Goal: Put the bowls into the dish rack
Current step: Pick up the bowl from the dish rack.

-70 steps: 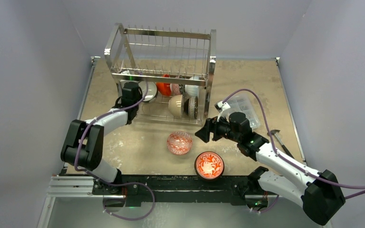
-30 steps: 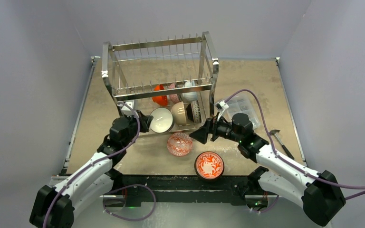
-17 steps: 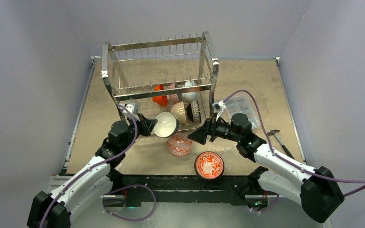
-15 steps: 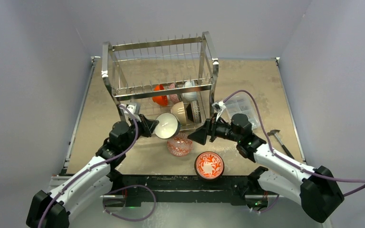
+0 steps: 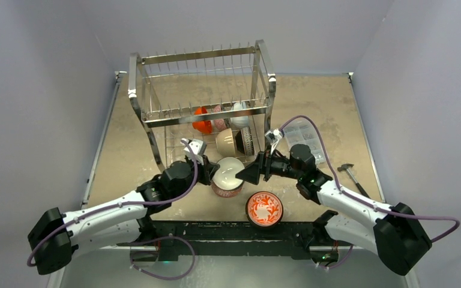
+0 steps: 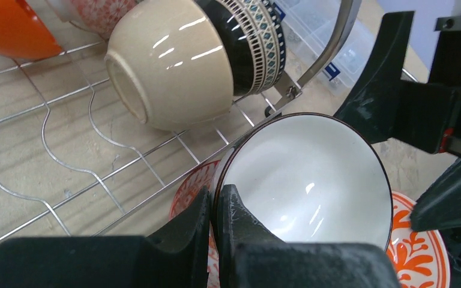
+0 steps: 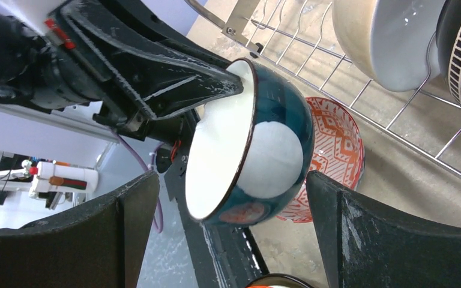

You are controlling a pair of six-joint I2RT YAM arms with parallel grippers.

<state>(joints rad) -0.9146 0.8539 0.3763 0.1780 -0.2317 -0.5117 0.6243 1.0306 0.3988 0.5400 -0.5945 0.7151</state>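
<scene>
Red-patterned bowl (image 5: 227, 192), prob. half under white bowl (image 5: 228, 171)

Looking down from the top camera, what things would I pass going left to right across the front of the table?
Left arm's fingers, the teal bowl with a white inside that they pinch, red-and-white floral bowl, clear plastic box, small dark-handled tool.

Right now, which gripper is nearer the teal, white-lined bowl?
Left. The left gripper is shut on the teal bowl at its rim; the right gripper is open, its fingers flanking the bowl, apparently not touching.
</scene>
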